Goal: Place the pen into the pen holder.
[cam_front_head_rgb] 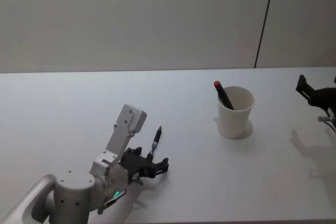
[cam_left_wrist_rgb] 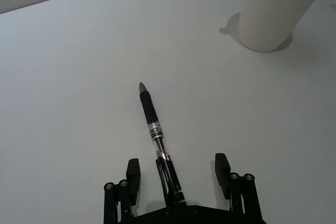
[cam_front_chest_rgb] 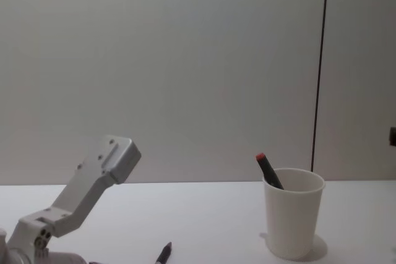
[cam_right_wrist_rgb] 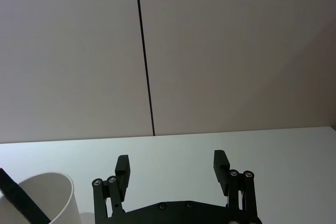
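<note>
Pen (cam_front_head_rgb: 156,140) on table (cam_front_head_rgb: 63,108), left of centre, tip pointing away from the robot toward the wall. It has a dark grip near the tip and a clear barrel behind it, and it seems to lie flat.

Left gripper (cam_front_head_rgb: 149,165) is low at the table, at the pen's rear end. The jaws are spread wide. In the left wrist view the barrel runs up the middle of the gap, with one finger (cam_left_wrist_rgb: 132,174) on either side and neither touching it. Nothing is gripped.

Cup (cam_front_head_rgb: 235,113) is upright and right of centre, well apart from the pen. Red-capped pen (cam_front_head_rgb: 223,94) stands in it, leaning toward the robot's left, with its cap above the rim. From the chest view the cup shows side-on, tapered, with a rolled rim. The tip of the loose pen pokes in at the lower edge, left of the cup.

Right gripper (cam_front_head_rgb: 315,95) is at the right edge of the head view, raised above the table, with its shadow on the surface below. It is to the right of the cup and apart from it. In the right wrist view its fingers (cam_right_wrist_rgb: 220,163) are wide apart with nothing between them, and the cup rim shows near one finger.
</note>
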